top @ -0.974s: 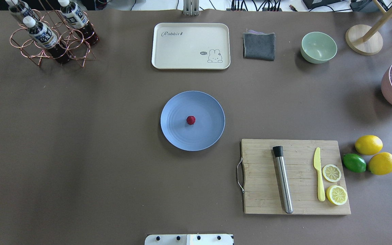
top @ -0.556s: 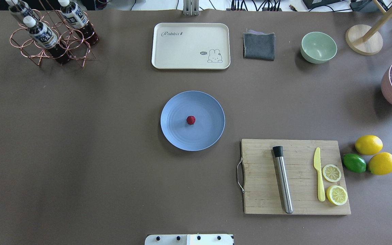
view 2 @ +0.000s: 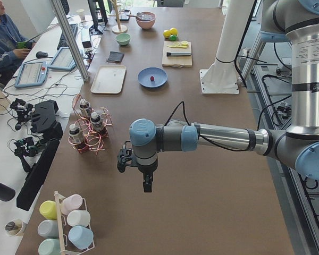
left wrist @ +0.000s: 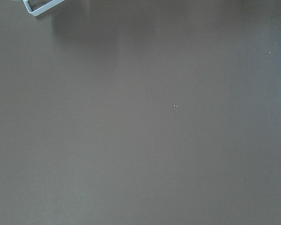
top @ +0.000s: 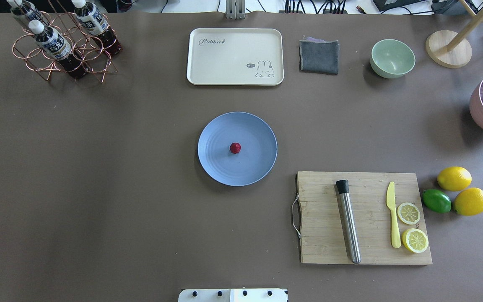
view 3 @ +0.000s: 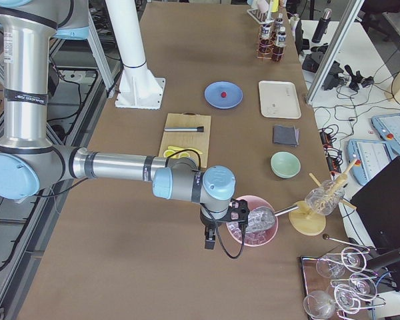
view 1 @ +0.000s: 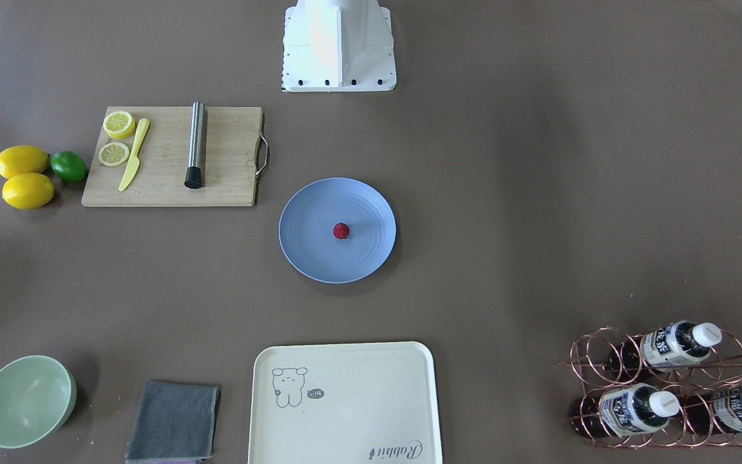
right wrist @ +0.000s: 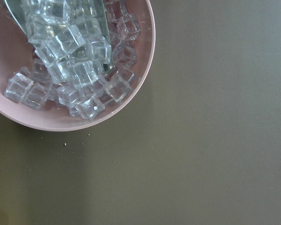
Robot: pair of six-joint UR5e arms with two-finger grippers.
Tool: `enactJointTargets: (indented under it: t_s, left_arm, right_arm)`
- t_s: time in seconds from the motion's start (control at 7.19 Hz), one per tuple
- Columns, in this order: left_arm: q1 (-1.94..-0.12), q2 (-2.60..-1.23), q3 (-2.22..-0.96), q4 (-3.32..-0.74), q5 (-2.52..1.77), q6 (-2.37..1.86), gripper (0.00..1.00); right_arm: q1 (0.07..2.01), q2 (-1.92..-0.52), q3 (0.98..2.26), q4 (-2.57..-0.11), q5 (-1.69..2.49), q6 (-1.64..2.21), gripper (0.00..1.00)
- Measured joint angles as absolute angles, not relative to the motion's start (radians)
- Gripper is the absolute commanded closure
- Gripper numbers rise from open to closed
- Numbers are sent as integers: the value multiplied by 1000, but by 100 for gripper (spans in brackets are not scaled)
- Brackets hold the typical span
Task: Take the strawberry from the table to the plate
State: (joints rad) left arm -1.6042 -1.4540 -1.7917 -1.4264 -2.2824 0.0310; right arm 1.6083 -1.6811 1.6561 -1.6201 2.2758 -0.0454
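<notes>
The small dark-red strawberry [top: 235, 147] [view 1: 341, 231] lies near the middle of the round light-blue plate [top: 255, 164] [view 1: 310, 248], which rests mid-table [top: 99, 176]. Neither gripper appears in the overhead or front views. In the exterior left view my left gripper [view 2: 148, 187] hangs over bare table at that end, far from the plate [view 2: 145, 82]. The exterior right view has my right gripper [view 3: 210, 240] beside a pink bowl of ice, also far from the plate [view 3: 231, 99]. I cannot tell whether either is open or shut.
A cutting board [top: 321, 247] with muddler, yellow knife and lemon halves lies right of the plate. Lemons and a lime [top: 436, 200] sit beyond it. At the back are a cream tray [top: 235, 56], grey cloth [top: 319, 56], green bowl [top: 392, 58], bottle rack [top: 63, 42] and pink ice bowl [right wrist: 61, 123].
</notes>
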Motion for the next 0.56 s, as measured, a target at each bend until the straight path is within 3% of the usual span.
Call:
enactJointTargets:
  t_s: [0.56]
  left_arm:
    - [-1624,-1447,-1796,-1431,-2288,31,2]
  right_arm:
    - [1608,-1701,1651,-1621,2279,-46,0]
